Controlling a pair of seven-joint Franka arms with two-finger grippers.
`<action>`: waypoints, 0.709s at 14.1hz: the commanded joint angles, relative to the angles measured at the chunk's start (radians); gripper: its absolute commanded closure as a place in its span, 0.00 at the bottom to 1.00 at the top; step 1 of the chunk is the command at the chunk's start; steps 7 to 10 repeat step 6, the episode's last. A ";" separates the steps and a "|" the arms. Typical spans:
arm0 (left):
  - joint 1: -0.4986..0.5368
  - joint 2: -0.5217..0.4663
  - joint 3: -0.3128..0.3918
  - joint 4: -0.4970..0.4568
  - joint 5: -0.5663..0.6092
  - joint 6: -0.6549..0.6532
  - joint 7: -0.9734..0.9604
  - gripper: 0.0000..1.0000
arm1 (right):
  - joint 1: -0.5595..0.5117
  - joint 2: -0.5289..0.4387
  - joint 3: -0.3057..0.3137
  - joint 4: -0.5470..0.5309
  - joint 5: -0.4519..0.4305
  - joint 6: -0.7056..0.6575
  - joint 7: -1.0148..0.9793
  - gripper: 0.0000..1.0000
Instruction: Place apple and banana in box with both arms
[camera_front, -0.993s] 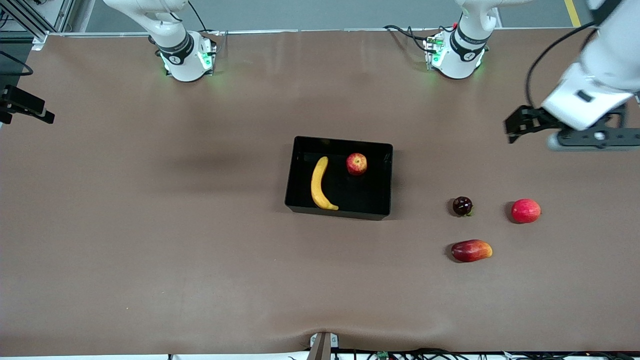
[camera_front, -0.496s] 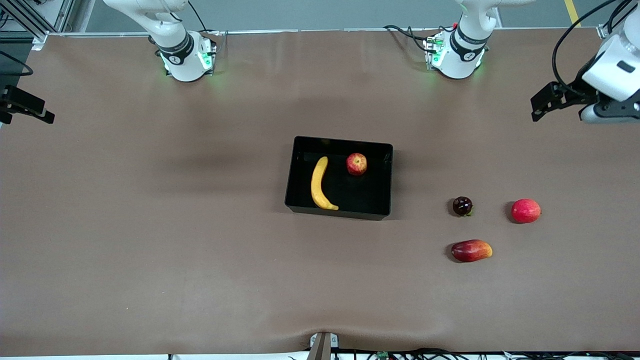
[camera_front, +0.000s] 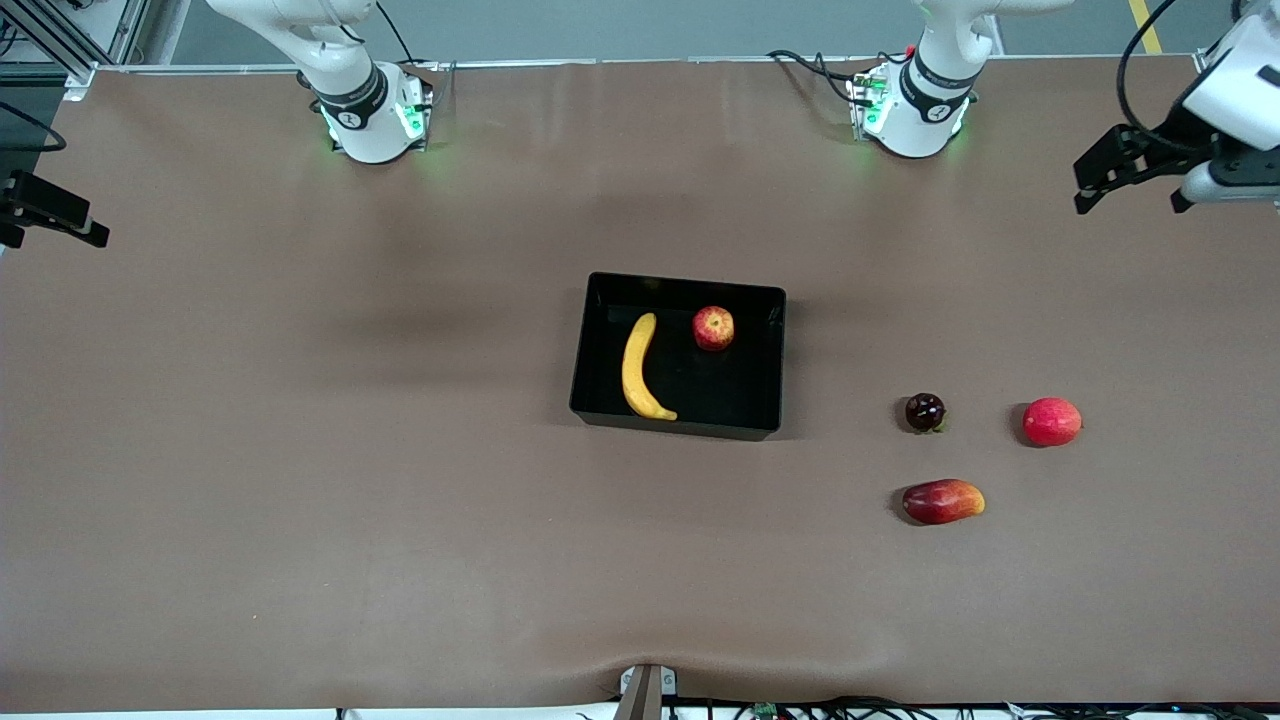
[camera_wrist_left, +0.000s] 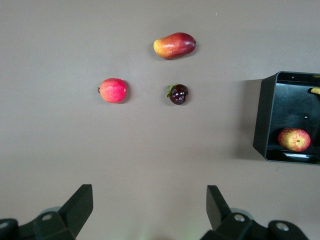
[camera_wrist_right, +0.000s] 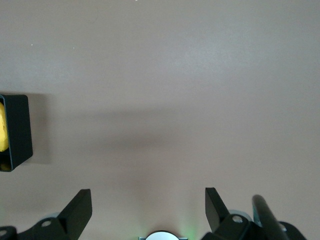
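Note:
The black box (camera_front: 680, 282) stands mid-table. Inside it, the yellow banana (camera_front: 638, 365) lies toward the right arm's end and the red apple (camera_front: 713, 328) sits beside it. The left wrist view shows a corner of the box (camera_wrist_left: 262, 115) with the apple (camera_wrist_left: 294, 139) in it. My left gripper (camera_wrist_left: 149, 200) is open and empty, high over bare table at the left arm's end, with the left arm (camera_front: 1240, 90) at the view's edge. My right gripper (camera_wrist_right: 148, 200) is open and empty over bare table, with one end of the box (camera_wrist_right: 17, 130) in its view.
Three loose fruits lie toward the left arm's end, nearer the front camera than the box: a pinkish-red round fruit (camera_front: 1051, 421), a small dark fruit (camera_front: 925, 412) and a red-orange mango-shaped fruit (camera_front: 943, 501). My black right gripper juts in at the right arm's end.
The left arm has drawn back with its open gripper, away from the box, toward its own end of the table and the base side. The fruits, the box and the right arm have not moved.

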 joint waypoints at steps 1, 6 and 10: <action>-0.035 0.006 0.032 0.033 -0.021 -0.021 0.028 0.00 | -0.008 -0.006 0.009 0.001 -0.002 -0.005 0.013 0.00; -0.026 0.035 0.028 0.047 -0.025 -0.023 0.028 0.00 | -0.015 -0.007 0.016 0.000 -0.003 -0.005 0.042 0.00; -0.026 0.035 0.028 0.047 -0.025 -0.023 0.028 0.00 | -0.015 -0.007 0.016 0.000 -0.003 -0.005 0.042 0.00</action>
